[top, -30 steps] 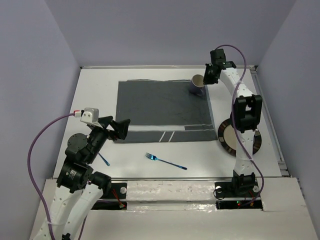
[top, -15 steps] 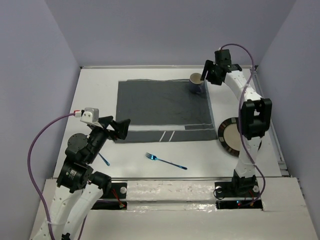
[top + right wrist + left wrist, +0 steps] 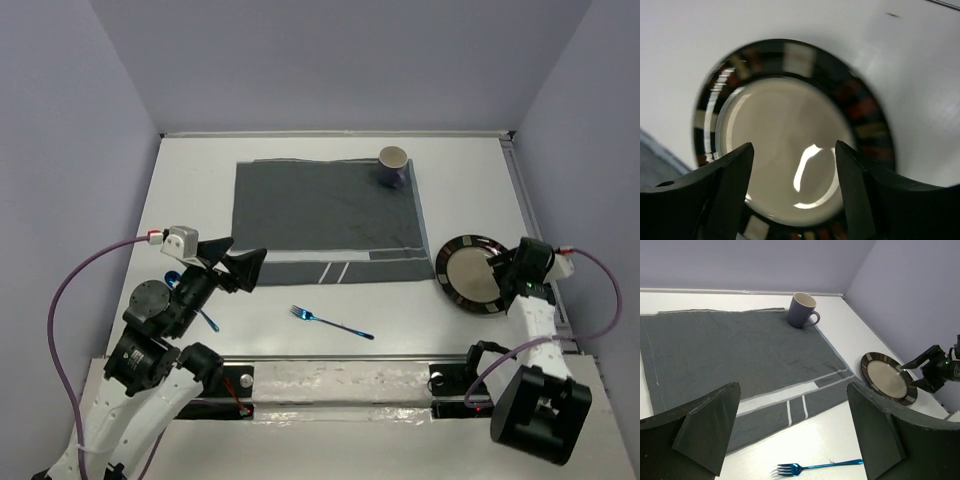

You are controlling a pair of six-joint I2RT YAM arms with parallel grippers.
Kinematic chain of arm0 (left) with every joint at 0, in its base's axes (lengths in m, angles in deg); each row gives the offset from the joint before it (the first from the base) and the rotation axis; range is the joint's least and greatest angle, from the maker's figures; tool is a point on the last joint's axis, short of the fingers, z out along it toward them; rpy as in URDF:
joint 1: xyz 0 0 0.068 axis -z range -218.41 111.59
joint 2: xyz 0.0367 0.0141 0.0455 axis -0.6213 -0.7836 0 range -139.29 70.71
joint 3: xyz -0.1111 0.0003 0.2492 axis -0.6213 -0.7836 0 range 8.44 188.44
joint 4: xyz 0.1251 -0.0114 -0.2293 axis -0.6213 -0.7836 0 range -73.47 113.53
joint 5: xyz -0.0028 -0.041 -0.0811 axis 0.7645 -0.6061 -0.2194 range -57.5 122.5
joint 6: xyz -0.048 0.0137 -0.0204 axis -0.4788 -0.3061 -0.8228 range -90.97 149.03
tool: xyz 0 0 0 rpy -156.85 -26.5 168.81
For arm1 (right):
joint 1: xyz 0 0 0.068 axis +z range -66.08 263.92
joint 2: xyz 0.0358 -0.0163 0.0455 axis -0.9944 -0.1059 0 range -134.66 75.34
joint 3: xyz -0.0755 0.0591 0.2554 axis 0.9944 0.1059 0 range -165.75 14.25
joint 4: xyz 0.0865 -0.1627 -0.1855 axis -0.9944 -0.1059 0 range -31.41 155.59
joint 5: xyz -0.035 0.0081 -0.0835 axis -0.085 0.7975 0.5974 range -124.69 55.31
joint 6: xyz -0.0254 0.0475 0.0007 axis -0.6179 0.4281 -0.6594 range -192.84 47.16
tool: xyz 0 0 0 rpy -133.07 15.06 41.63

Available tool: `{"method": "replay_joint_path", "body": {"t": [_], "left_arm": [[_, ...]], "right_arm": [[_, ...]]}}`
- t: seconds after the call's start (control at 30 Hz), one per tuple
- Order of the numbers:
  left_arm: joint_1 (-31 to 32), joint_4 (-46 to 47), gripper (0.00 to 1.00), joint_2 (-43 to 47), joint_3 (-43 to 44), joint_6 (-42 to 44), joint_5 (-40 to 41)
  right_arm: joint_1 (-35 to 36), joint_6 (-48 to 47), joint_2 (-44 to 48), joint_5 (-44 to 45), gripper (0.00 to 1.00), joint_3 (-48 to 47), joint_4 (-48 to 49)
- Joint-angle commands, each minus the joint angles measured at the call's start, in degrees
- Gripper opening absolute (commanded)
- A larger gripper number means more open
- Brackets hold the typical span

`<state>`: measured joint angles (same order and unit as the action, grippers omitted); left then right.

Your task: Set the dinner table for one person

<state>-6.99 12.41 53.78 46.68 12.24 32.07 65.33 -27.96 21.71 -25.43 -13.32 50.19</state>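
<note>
White tabletop is filling the workspace, with both arms bolted at its near edge. Grey striped placemat is lying toward the far edge, and a purple mug is standing on its far right corner. Blue fork is lying on bare tabletop near the near edge. Left pincer is hanging wide open and empty by the near left corner. Right pincer is hovering open over the dark-rimmed plate by the right edge, gripping nothing.
</note>
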Motion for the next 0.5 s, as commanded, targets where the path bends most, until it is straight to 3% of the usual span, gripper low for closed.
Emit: {"method": "replay_joint_path", "body": {"t": [0.0,0.13,0.47], "left_arm": [[3.20,0.57,0.99,0.75,0.17,0.45,3.24],[5.14,0.30,0.99,1.90,0.26,0.36,4.38],[7.95,0.13,0.99,2.95,0.35,0.19,5.44]], "right_arm": [[-4.26,4.25,8.61,9.97,0.76,0.77,-7.79],[-7.24,5.03,10.48,16.23,0.89,1.38,-11.40],[-13.40,9.17,-1.21,11.40,0.90,0.50,-12.73]]}}
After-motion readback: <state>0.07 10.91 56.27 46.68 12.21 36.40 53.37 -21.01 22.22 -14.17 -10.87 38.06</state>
